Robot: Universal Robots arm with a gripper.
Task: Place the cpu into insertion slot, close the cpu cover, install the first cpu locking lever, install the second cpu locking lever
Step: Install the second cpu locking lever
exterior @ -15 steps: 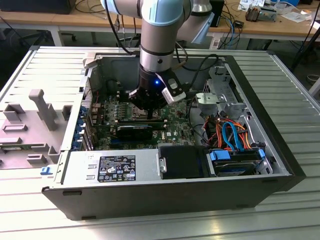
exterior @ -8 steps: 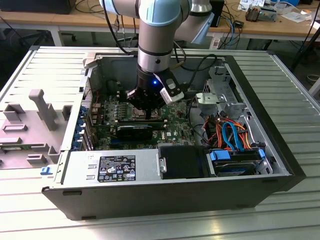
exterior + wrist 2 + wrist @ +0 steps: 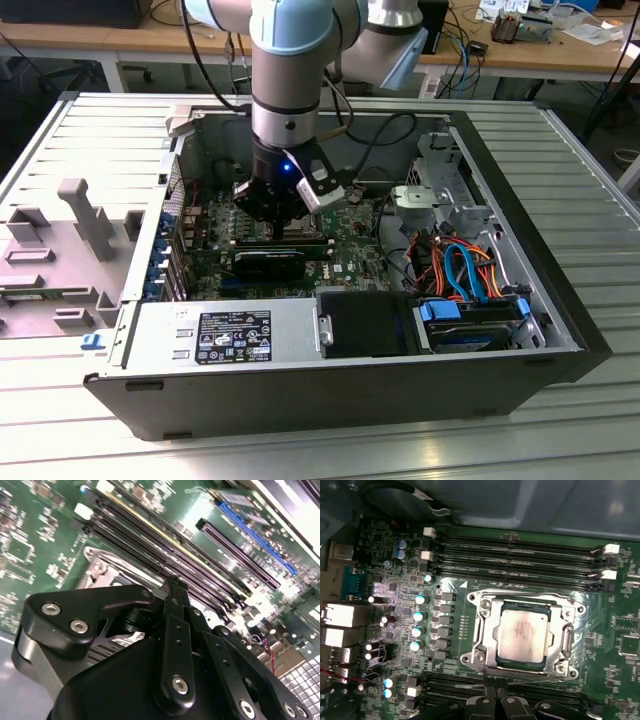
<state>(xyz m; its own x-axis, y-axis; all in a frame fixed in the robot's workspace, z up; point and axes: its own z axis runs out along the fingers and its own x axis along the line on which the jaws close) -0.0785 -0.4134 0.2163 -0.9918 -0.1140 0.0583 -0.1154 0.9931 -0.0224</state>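
Note:
In the first wrist view the cpu [image 3: 524,632], a flat square chip with a dull silver top, lies in the insertion slot [image 3: 476,656] on the green board. The cpu cover [image 3: 489,625], a thin silver frame, lies flat around the chip. A thin wire lever [image 3: 540,679] runs along the socket edge nearest my fingers. My gripper [image 3: 492,690] is shut with nothing between its fingers, its tips just beside that edge. In the second wrist view the black fingertips [image 3: 172,587] meet at the socket's long edge. The exterior view has my gripper [image 3: 272,226] low inside the computer case.
Long black memory slots [image 3: 520,555] run on both sides of the socket. A long black card [image 3: 270,262] sits just in front of the gripper. The case walls [image 3: 300,385], a power supply [image 3: 225,335], a drive bay with cables [image 3: 465,280] and a grey fixture [image 3: 85,215] surround the workspace.

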